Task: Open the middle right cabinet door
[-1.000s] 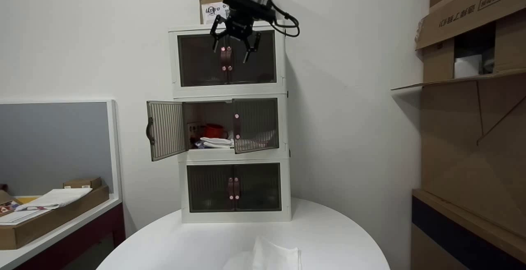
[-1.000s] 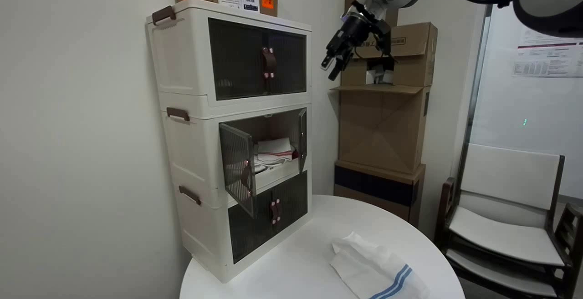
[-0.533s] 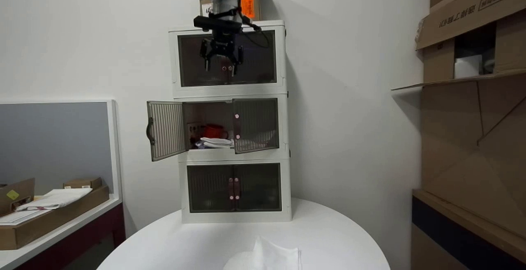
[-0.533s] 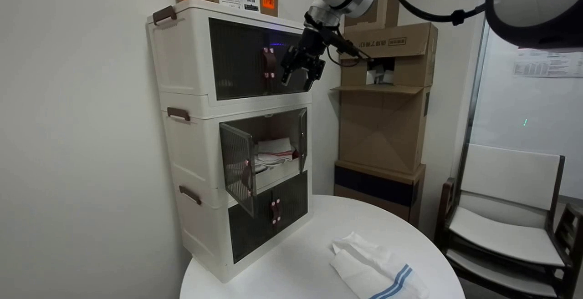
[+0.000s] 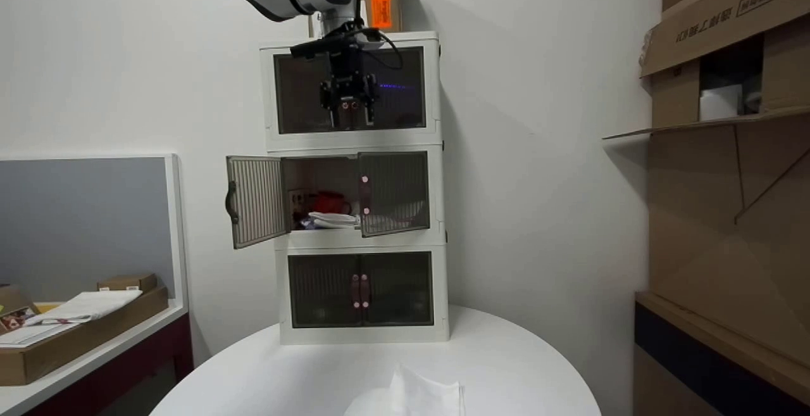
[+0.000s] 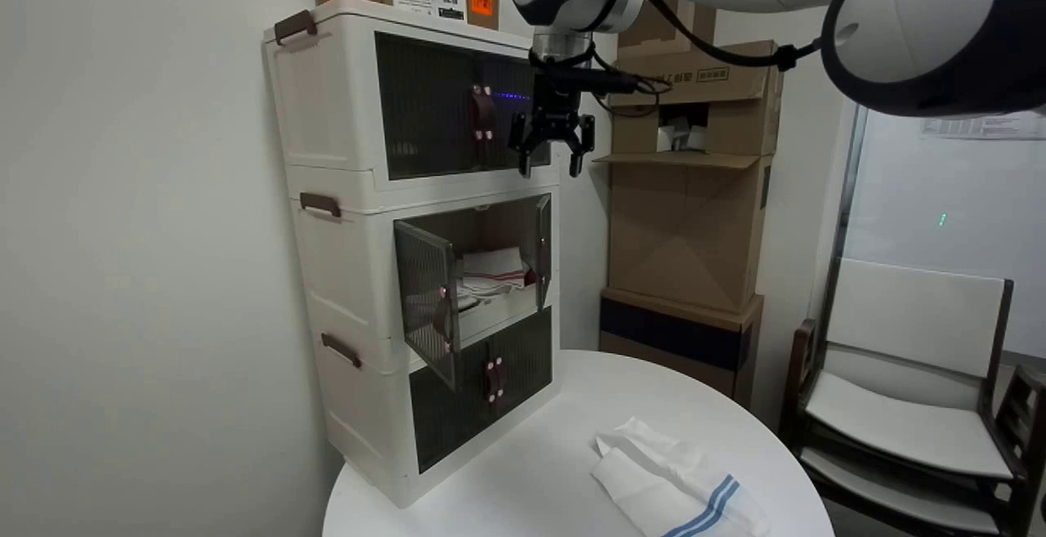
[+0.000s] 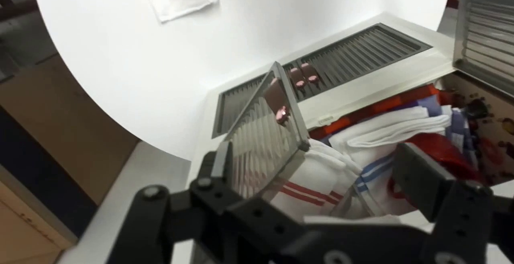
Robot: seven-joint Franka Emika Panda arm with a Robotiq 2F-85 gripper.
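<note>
The middle right cabinet door [image 5: 398, 194] has a dark ribbed see-through panel and a small brown handle. It stands partly open, hinged on the right, and shows almost edge-on in an exterior view [image 6: 543, 255]. In the wrist view the door [image 7: 261, 135] is at the left finger, its handle [image 7: 277, 99] facing the table. My gripper [image 5: 352, 118] is open and empty, pointing down in front of the top tier, above the middle doors. It also shows in an exterior view [image 6: 550, 165] and in the wrist view [image 7: 320, 165]. Contact with the door cannot be told.
The left twin door [image 5: 258, 201] is swung wide open. The middle tier of the white cabinet [image 6: 343, 275] holds folded towels [image 7: 385, 131] and a red cup [image 7: 441, 151]. Top and bottom doors are shut. A cloth [image 6: 670, 480] lies on the round table [image 6: 523, 472].
My gripper has moved down and toward the cabinet, and has turned from slanted to pointing straight down. It stays open. The cabinet doors have not moved.
</note>
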